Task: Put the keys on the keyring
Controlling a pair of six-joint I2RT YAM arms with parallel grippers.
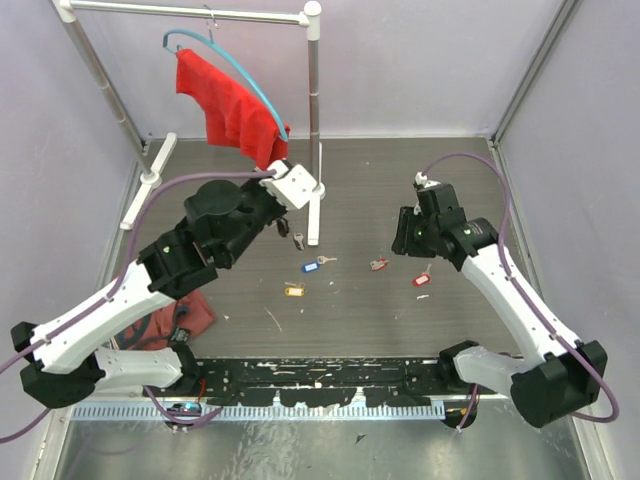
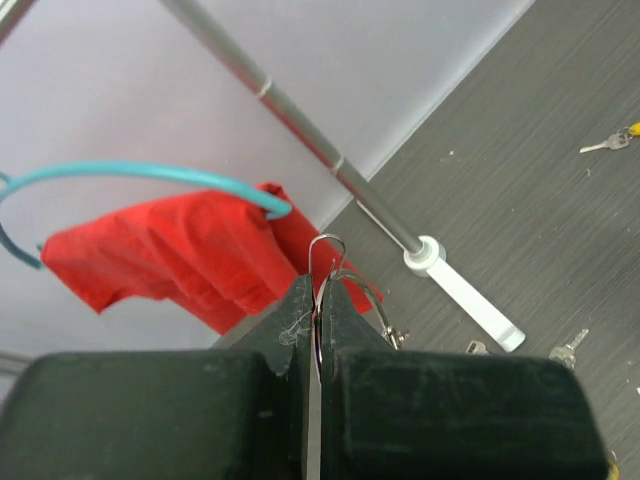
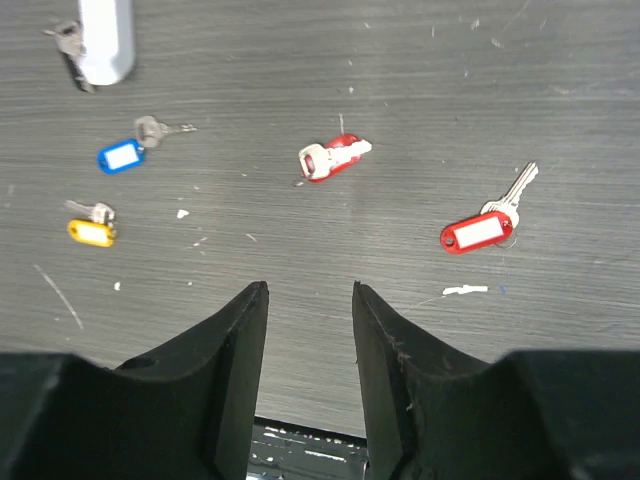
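My left gripper (image 2: 322, 290) is shut on the keyring (image 2: 327, 246), a thin silver wire loop that sticks up from between the fingertips, with its clasp (image 2: 395, 338) to the right. In the top view this gripper (image 1: 279, 173) is raised near the red cloth. My right gripper (image 3: 308, 292) hovers open over the table with nothing between its fingers. Ahead of it lie a key with a red tag (image 3: 333, 157) and, to the right, another red-tagged key (image 3: 485, 225). A black-tagged key (image 1: 298, 238) rests by the rack's post.
A blue-tagged key (image 3: 120, 157) and a yellow-tagged key (image 3: 92, 232) lie left of the red ones. A white clothes rack (image 1: 313, 120) with a teal hanger (image 1: 230, 60) and red cloth (image 1: 225, 100) stands at the back left. A reddish cloth (image 1: 170, 320) lies beside the left arm.
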